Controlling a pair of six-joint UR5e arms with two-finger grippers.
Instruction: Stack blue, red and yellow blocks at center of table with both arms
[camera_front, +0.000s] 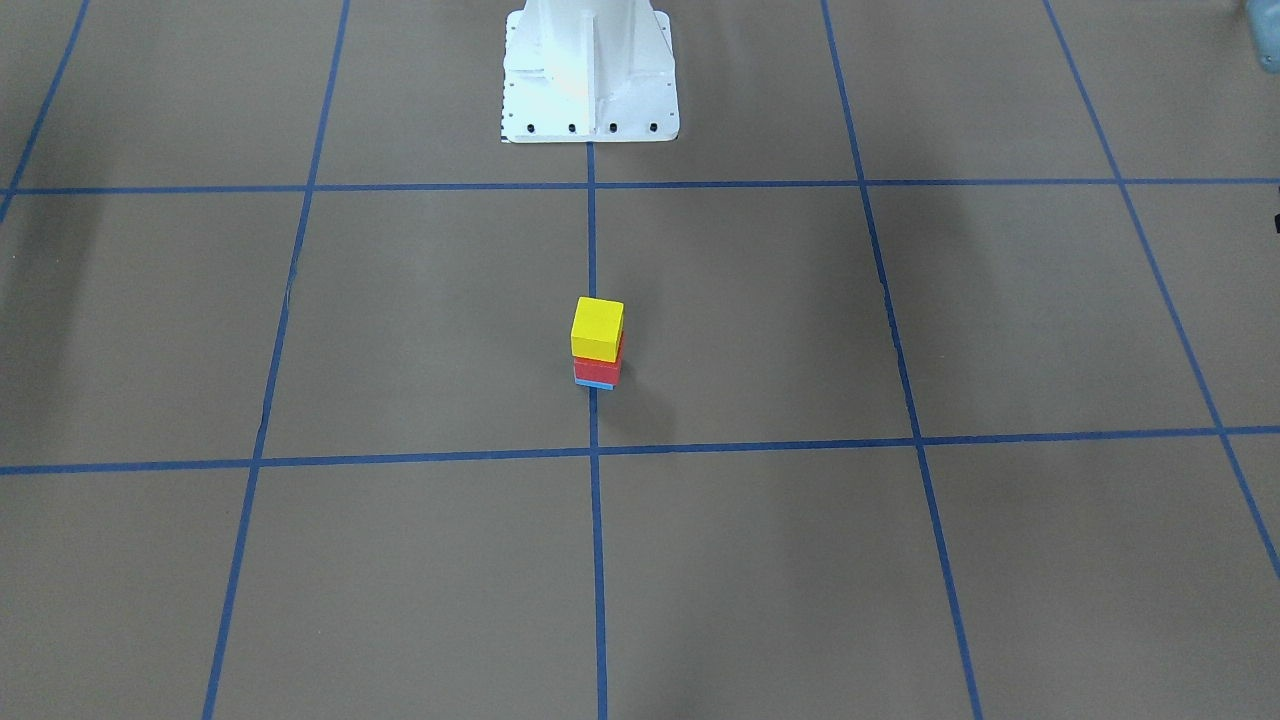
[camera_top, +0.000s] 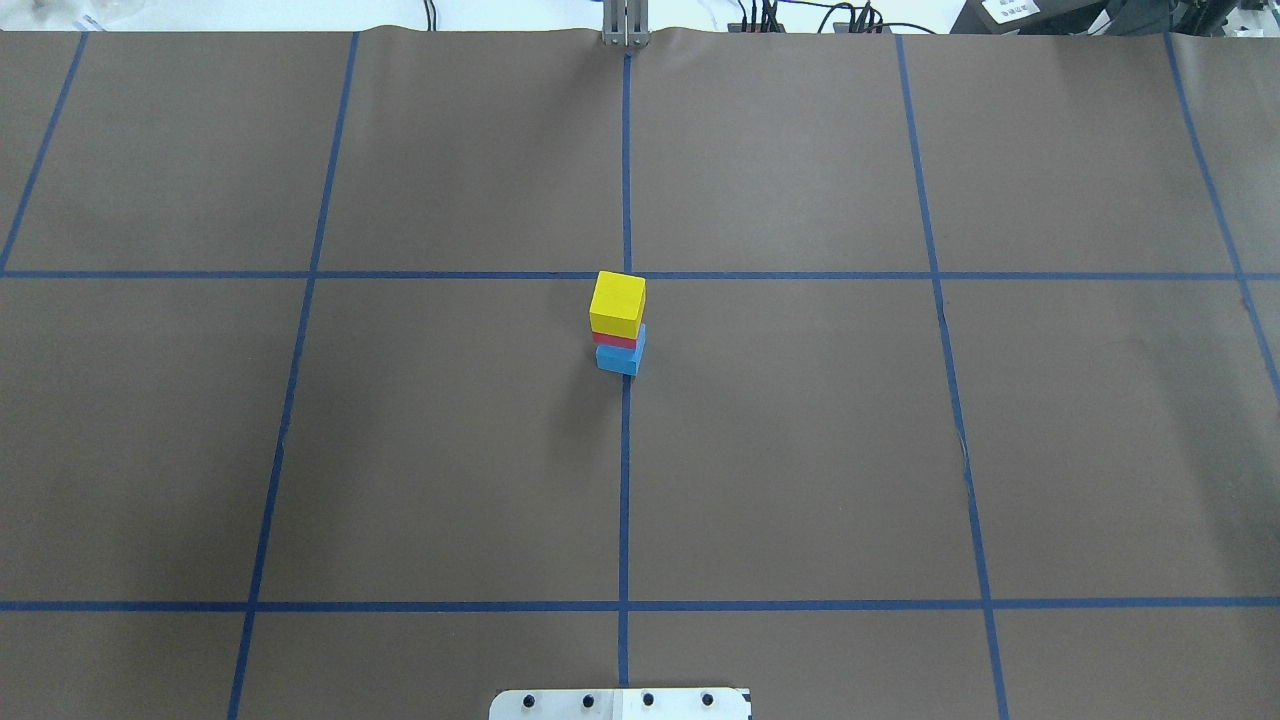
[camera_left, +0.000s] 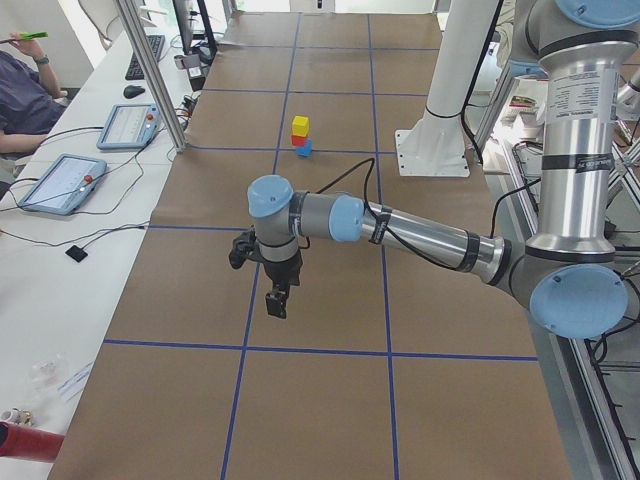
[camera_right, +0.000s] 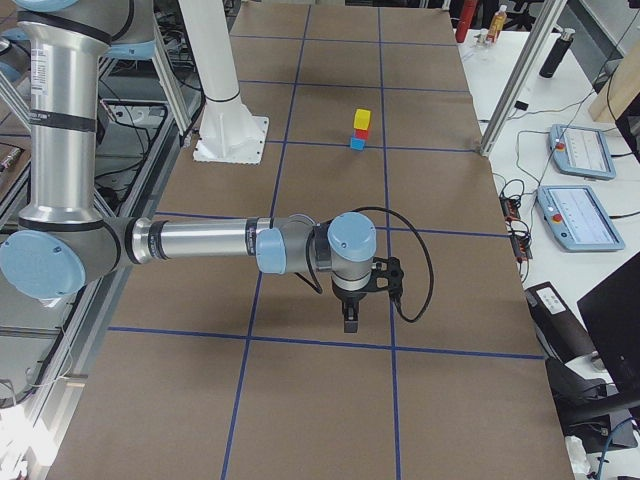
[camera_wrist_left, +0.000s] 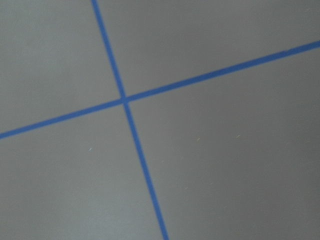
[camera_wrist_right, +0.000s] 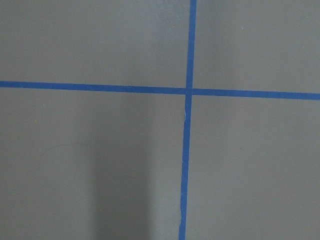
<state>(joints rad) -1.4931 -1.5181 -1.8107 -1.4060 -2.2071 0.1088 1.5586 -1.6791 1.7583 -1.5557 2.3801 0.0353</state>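
Print on the white label (camera_top: 1010, 10) at the table's far edge is too small for me to read.

At the centre of the table (camera_top: 450, 450) the yellow block (camera_top: 617, 303) sits on the red block (camera_top: 614, 341), which sits on the blue block (camera_top: 620, 358). All three stand on the middle line of blue tape (camera_top: 624, 480). Together they form one upright column, long axis vertical. Each block is turned slightly off the tape grid, and the blue one juts out a little from under the red.

From overhead, the red shows only as a thin strip and the blue as a broad face. From the front it is the other way round, with a thick red band and a sliver of blue.

Only the side cameras show my grippers. My left gripper (camera_left: 277, 300) hangs fingers-down over the paper, near a tape line and well apart from the blocks. My right gripper (camera_right: 349, 318) hangs the same way at the opposite end. The left one is spread open, but I cannot tell from these views whether the right one is spread or closed. My wrist cameras show only brown paper and a crossing of tape lines.
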